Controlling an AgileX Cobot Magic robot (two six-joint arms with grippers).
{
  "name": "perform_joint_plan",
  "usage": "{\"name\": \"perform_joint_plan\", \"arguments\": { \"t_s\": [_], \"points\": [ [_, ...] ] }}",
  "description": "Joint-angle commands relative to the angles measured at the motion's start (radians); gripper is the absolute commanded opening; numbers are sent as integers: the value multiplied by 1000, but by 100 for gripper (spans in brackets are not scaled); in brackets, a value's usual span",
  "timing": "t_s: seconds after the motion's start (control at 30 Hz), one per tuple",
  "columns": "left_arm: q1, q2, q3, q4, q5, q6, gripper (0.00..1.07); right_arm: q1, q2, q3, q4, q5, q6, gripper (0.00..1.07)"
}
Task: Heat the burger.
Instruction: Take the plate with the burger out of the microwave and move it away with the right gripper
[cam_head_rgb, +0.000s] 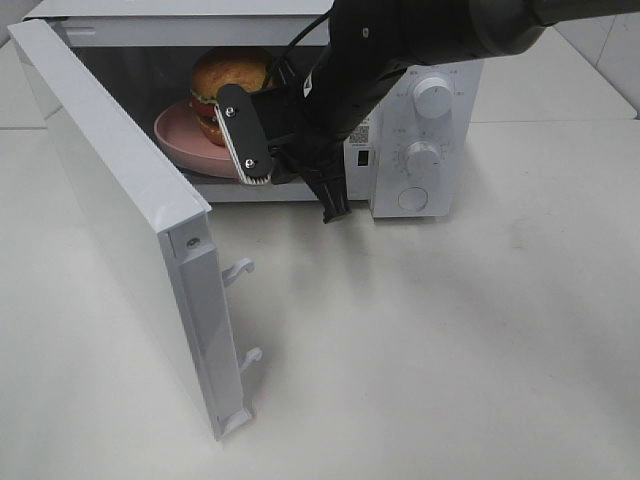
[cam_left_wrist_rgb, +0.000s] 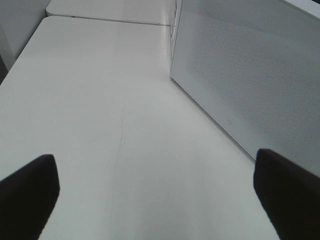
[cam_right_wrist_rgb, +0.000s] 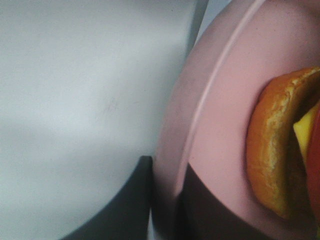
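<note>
The burger (cam_head_rgb: 228, 82) sits on a pink plate (cam_head_rgb: 180, 135), and the plate is inside the microwave (cam_head_rgb: 420, 130) so the food can get hot. The right gripper (cam_right_wrist_rgb: 165, 200) is nearly closed, pinching the plate's rim, because holding the plate is how it moves the burger without squashing it. The door (cam_head_rgb: 130, 220) is swung wide open to let the arm reach in. The left gripper (cam_left_wrist_rgb: 155, 195) is wide open, holding nothing, over the table (cam_left_wrist_rgb: 100, 100) beside the door.

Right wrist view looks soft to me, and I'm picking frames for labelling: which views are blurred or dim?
Right wrist view: burger and pink plate out of focus, fingers a dark blur. Left wrist view: sharp, evenly lit. High view: sharp, microwave interior shadowed.
</note>
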Motion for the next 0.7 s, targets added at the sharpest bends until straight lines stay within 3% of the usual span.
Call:
{"name": "perform_joint_plan", "arguments": {
  "t_s": [0.03,0.7],
  "points": [
    [4,-22,1,-1,-6,-4,98,-6,-60,43,-13,-18,-4,0],
    [4,-22,1,-1,-6,-4,98,-6,-234,243,-13,-31,-30,0]
  ]
}}
